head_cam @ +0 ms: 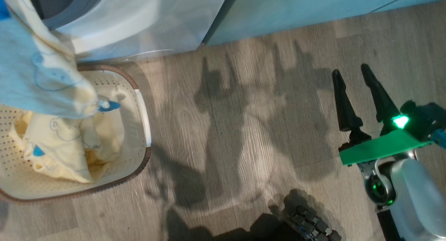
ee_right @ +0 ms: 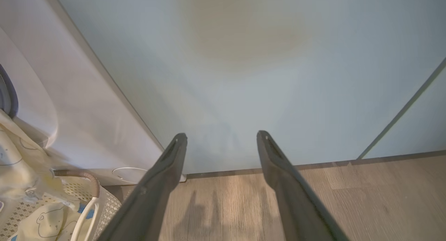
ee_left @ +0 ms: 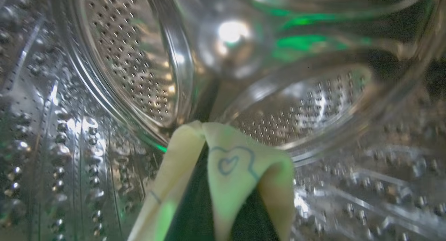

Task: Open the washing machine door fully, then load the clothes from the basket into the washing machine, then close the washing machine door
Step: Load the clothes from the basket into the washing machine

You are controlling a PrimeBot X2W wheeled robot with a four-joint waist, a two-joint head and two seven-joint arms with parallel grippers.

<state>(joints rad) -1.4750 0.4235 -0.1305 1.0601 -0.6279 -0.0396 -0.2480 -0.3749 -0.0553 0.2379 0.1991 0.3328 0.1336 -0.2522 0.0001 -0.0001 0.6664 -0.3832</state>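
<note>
While your left gripper (ee_left: pixel 202 157) is pressed shut on a pale yellow garment (ee_left: pixel 237 164) deep inside the steel drum (ee_left: pixel 132 59), more of the cloth hangs before the washing machine (head_cam: pixel 139 21) and over the basket (head_cam: pixel 144 160) at the left. The remaining clothes (head_cam: pixel 66 143) lie in that basket. Your right gripper (head_cam: pixel 350 69) hangs spread wide over the floor at the right, holding nothing.
</note>
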